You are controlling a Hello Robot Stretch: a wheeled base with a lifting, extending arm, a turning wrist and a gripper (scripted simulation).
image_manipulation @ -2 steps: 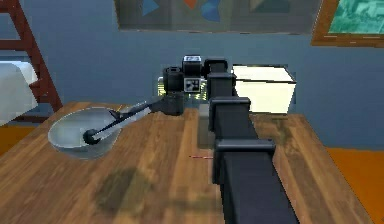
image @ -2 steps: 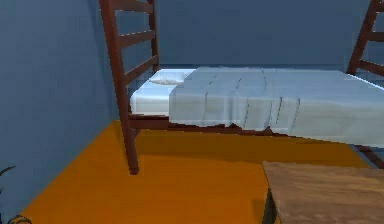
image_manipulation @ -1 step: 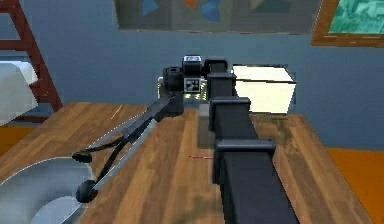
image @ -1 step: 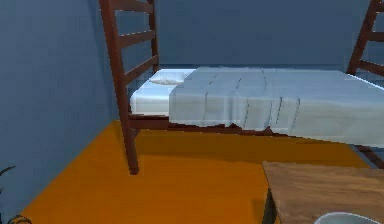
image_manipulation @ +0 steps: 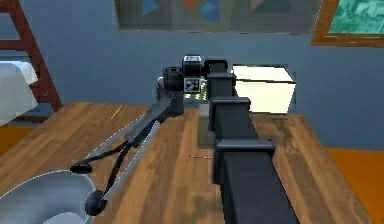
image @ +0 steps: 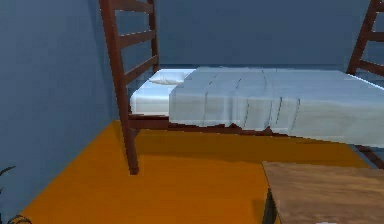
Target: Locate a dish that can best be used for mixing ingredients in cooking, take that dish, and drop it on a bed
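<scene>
A large grey metal bowl sits at the arm side view's bottom left corner, over the wooden table. The dark arm rises from the bottom edge to two white marked squares. From there the gripper slants down and left, and its thin fingers end at the bowl's rim. I cannot tell whether it holds the bowl. The bed has a dark red-brown wooden frame, pale bedding and a pillow, and stands against the blue wall in the forward view. Its frame shows again at the arm side view's left edge.
Orange floor lies between me and the bed. A corner of the wooden table fills the forward view's bottom right. A white box stands at the table's far side. Framed pictures hang on the blue wall.
</scene>
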